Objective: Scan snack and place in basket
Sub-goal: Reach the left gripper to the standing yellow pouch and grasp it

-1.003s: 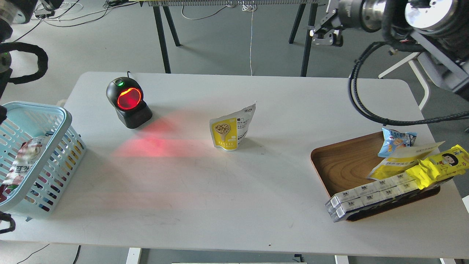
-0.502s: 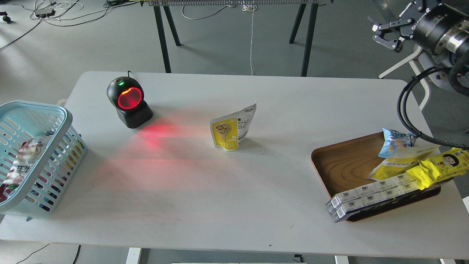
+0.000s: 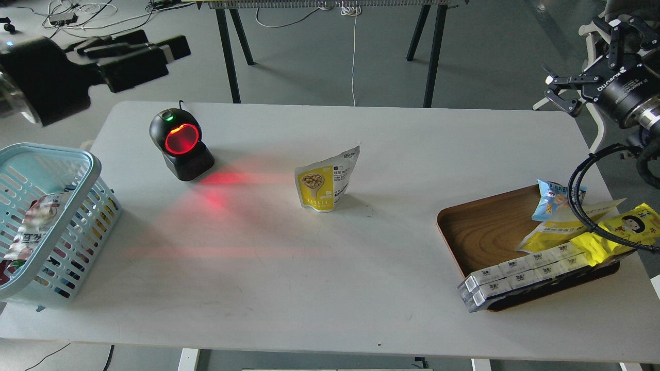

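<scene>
Holding packets: basket | snack standing on table | right end effector spread, left unclear

Even, bright daylight, sharp across most of our view.
We see the scanner casting red glow over the tabletop; our left gripper is blurred.

The snack stood mid-frame on the surface, scanner to its left, basket at far left, tray at right.
</scene>
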Tool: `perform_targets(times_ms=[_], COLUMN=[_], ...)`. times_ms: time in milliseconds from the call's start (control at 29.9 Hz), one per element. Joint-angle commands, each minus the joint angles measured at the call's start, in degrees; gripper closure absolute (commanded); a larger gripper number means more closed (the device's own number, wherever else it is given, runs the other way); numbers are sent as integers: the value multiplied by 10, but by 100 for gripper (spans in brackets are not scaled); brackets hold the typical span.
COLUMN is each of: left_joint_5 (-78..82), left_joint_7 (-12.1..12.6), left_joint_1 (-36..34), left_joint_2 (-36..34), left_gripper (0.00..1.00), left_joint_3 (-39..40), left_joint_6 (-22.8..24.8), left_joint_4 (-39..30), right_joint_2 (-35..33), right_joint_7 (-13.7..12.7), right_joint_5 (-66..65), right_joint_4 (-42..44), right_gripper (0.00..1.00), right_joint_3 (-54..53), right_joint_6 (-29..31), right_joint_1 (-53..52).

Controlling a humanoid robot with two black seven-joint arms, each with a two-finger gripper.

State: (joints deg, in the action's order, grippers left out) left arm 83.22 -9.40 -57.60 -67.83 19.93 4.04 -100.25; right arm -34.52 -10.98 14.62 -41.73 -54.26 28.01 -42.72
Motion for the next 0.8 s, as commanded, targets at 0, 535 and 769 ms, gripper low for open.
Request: perform_targets(times_ms=[0,535,769], left_joint_5=[157,418,418], left_joint_7=[0,27,27], left_joint_1=[16,39,47], left_joint_2=[72,342,408], left_gripper=[0,1,5], left_joint_3=[-9,-9,-9], left_joint_6=[-9,96,129], left_joint_4=[3,112,189], right_joint_2=[1,-2,1], right_joint_7=[0,0,0], right_joint_5=[0,0,-1], right_joint_4=[-1,-5,-5], right_gripper=[1,2,2], right_joint_3=[4,6,8], right_joint_6=[0,0,0], right_joint_1=[4,4,4])
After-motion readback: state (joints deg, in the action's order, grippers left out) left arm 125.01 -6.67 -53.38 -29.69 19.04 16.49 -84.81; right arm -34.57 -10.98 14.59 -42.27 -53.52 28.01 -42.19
